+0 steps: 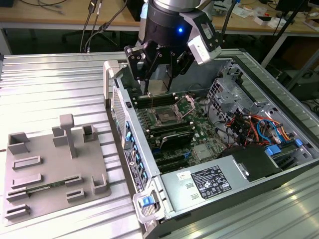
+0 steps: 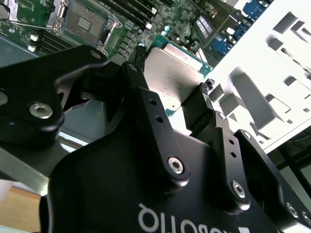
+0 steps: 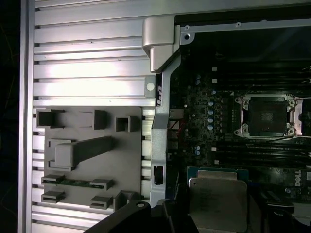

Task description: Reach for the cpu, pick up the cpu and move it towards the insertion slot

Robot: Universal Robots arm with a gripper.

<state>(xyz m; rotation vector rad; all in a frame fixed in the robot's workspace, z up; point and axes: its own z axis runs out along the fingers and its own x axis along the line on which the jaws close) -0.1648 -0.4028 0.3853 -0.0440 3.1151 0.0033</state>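
Observation:
My gripper is shut on the cpu, a small flat chip with a pale silvery top held by its edges between the black fingers. It hangs over the open computer case, above the motherboard. The insertion slot, a square socket with a silver frame and dark centre, lies a little below the chip in the exterior view. In both wrist views the cpu sits between the fingers. They also show the insertion slot apart from the chip.
A gray plastic fixture plate lies on the ribbed metal table to the exterior view's left of the case. The case wall stands between plate and motherboard. Memory slots, cables and a labelled power supply box crowd the case.

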